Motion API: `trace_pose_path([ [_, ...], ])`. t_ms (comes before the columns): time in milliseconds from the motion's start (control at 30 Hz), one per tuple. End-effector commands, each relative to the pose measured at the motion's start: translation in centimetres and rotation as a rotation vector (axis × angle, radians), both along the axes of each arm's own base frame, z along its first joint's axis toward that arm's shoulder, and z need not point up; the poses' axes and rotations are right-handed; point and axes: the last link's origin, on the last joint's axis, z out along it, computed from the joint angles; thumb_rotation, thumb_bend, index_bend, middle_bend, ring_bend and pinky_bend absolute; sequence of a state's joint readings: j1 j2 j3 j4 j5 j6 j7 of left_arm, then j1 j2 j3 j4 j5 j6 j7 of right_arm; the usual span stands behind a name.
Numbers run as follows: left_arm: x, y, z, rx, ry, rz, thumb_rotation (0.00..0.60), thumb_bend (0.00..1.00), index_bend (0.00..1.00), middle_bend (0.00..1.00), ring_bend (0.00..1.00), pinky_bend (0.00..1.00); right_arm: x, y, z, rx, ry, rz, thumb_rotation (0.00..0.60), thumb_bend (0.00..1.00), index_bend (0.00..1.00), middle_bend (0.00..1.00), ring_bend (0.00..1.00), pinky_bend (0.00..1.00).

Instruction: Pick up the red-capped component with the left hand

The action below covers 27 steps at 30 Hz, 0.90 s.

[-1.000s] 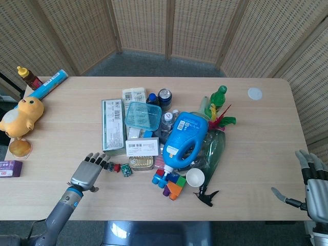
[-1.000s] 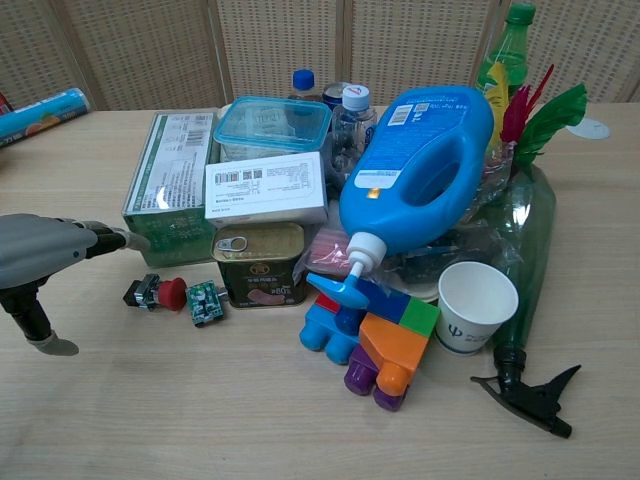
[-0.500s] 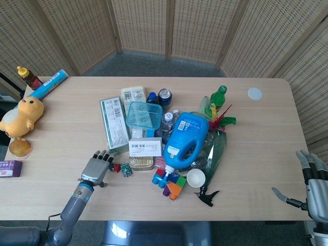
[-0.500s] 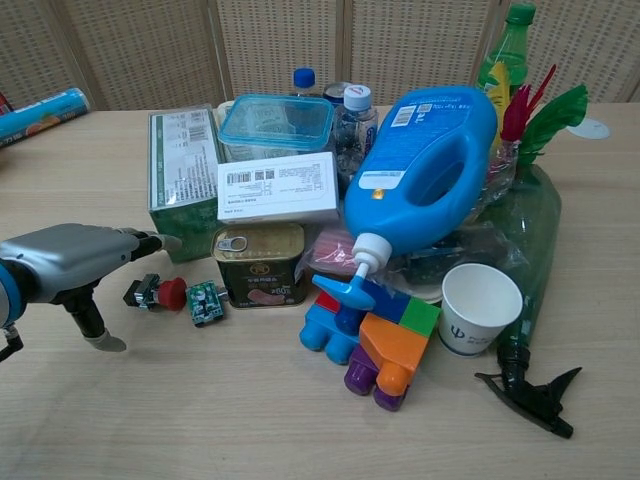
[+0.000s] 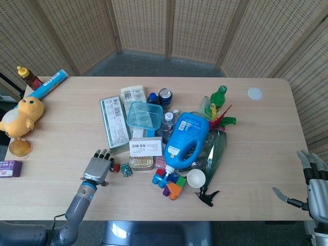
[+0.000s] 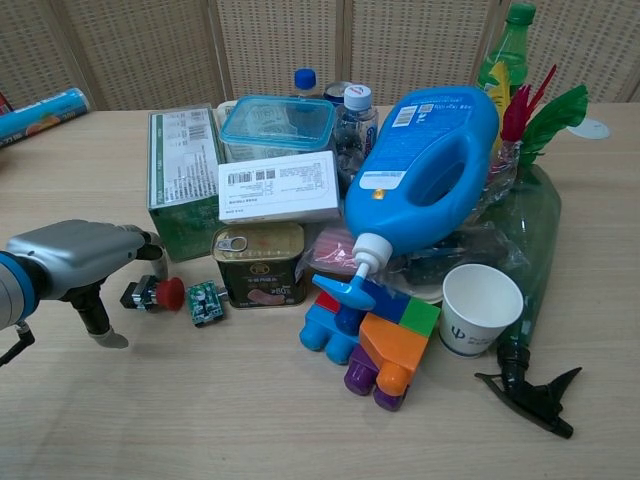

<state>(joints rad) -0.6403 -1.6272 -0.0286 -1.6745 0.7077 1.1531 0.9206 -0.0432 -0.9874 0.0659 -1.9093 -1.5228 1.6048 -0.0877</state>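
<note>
**Left robot hand beside the red-capped component**

The red-capped component (image 6: 155, 293) lies on the wooden surface (image 5: 61, 123) in the lower left of the chest view, just left of a small green circuit board (image 6: 205, 302) and in front of a tall green box (image 6: 178, 183). A gold tin can (image 6: 259, 264) sits to the right of the board, under a white labelled box (image 6: 277, 187).

The left robot hand (image 6: 68, 262) reaches in from the left edge of the frame, low over the surface. Its fingertips (image 6: 148, 248) end just above and left of the component, and its thumb (image 6: 97, 320) points down toward the surface. It holds nothing; whether it touches the component cannot be told. In the head view the same robot hand (image 5: 98, 166) shows its fingers extended and slightly apart.

The right robot hand (image 5: 311, 183) sits at the lower right edge of the head view, well apart from the clutter, fingers spread and empty.

A blue detergent jug (image 6: 425, 168) leans over coloured building blocks (image 6: 368, 336), with a paper cup (image 6: 476, 306) to their right.
</note>
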Motion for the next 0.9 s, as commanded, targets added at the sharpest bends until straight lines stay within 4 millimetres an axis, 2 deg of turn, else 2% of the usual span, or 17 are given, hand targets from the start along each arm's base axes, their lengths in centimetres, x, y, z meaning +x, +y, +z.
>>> trace_pose_path([
  [33,-0.04,0.07,-0.15,0.005,0.007,-0.009,0.6,0.0,0.28,0.1,0.0,0.0,-0.02,-0.02,0.0,0.001,0.002,0.0,0.383,0.0,0.0,0.0,0.0,0.0],
  [133,-0.01,0.17,-0.29,0.015,0.017,-0.02,0.6,0.0,0.32,0.15,0.06,0.06,-0.01,-0.02,-0.09,0.005,0.003,0.0,0.381,0.0,0.0,0.0,0.0,0.0],
  [300,-0.02,0.18,-0.45,0.04,0.023,-0.043,0.6,0.0,0.48,0.33,0.22,0.29,0.03,0.0,-0.08,0.004,0.003,0.002,0.384,0.0,0.0,0.0,0.0,0.0],
  [433,-0.2,0.0,-0.56,0.047,0.033,-0.051,0.6,0.0,0.55,0.39,0.28,0.34,0.02,0.04,0.05,0.001,0.0,0.002,0.381,0.0,0.0,0.0,0.0,0.0],
  [600,-0.26,-0.18,-0.68,0.065,0.028,-0.066,0.6,0.0,0.68,0.5,0.39,0.48,0.03,0.09,0.14,0.001,-0.003,0.004,0.385,0.0,0.0,0.0,0.0,0.0],
  [767,-0.22,-0.08,-0.38,0.096,0.021,-0.094,0.6,0.01,0.83,0.65,0.53,0.61,0.0,0.07,0.09,0.005,-0.003,0.005,0.381,0.0,0.0,0.0,0.0,0.0],
  [900,-0.19,0.13,0.31,0.122,0.013,-0.103,0.6,0.01,0.85,0.68,0.55,0.62,0.03,0.09,0.04,0.007,0.0,0.005,0.381,0.0,0.0,0.0,0.0,0.0],
])
